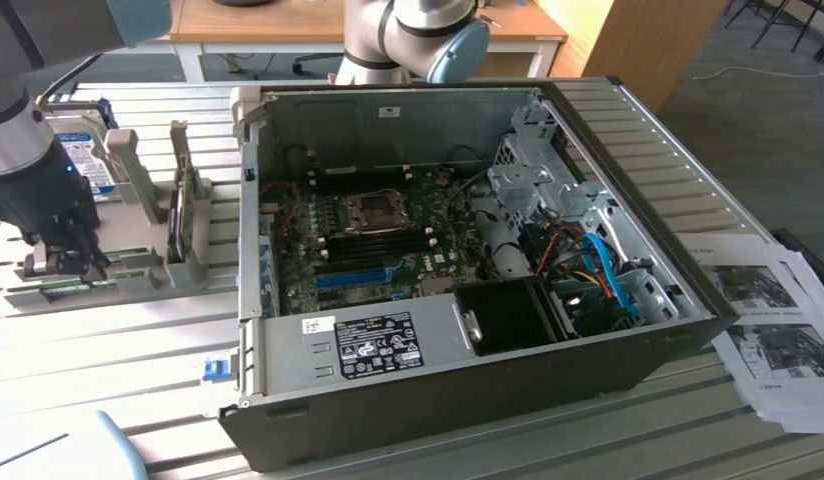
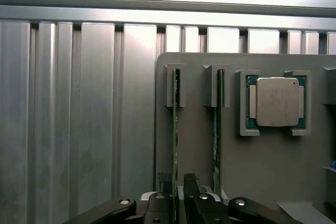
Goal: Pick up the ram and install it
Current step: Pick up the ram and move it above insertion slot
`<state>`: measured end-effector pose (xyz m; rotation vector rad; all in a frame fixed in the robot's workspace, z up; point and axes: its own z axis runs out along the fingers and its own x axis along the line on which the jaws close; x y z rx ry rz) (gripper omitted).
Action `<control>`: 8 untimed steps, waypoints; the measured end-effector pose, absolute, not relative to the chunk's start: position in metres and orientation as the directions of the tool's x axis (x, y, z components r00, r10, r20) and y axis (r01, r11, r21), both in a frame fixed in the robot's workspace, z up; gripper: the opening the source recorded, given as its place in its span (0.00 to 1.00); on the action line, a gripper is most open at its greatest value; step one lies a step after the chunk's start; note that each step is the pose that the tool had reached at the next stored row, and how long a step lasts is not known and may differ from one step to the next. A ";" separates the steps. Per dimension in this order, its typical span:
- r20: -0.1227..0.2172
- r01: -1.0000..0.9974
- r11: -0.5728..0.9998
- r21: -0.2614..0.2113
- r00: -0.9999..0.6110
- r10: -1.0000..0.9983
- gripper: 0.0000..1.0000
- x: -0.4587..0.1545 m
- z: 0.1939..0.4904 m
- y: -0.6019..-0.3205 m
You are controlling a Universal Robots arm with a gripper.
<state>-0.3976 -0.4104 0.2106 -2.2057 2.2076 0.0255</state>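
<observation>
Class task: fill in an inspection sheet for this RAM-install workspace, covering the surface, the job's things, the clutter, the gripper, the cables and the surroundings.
Surface: ribbed aluminium table carrying an open computer case and a grey holder.
Job's things: the ram stands on edge in the holder, with a second stick beside it; the blue slot on the motherboard looks unfilled.
Clutter: processor in the holder; hard drive; printed sheets.
Grippers: gripper open, its fingers either side of the ram, not closed on it.
Cables: red and blue cables inside the case.
Surroundings: wooden desk; carpeted floor.
</observation>
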 end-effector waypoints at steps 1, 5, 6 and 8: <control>-0.026 -1.000 0.001 -0.003 -0.001 -1.000 0.23 -0.398 0.211 -0.410; -0.026 -1.000 0.001 -0.003 -0.001 -1.000 0.23 -0.397 0.209 -0.410; -0.026 -1.000 0.001 -0.003 -0.001 -1.000 0.23 -0.397 0.208 -0.410; -0.026 -1.000 0.001 -0.003 -0.001 -1.000 0.23 -0.397 0.207 -0.410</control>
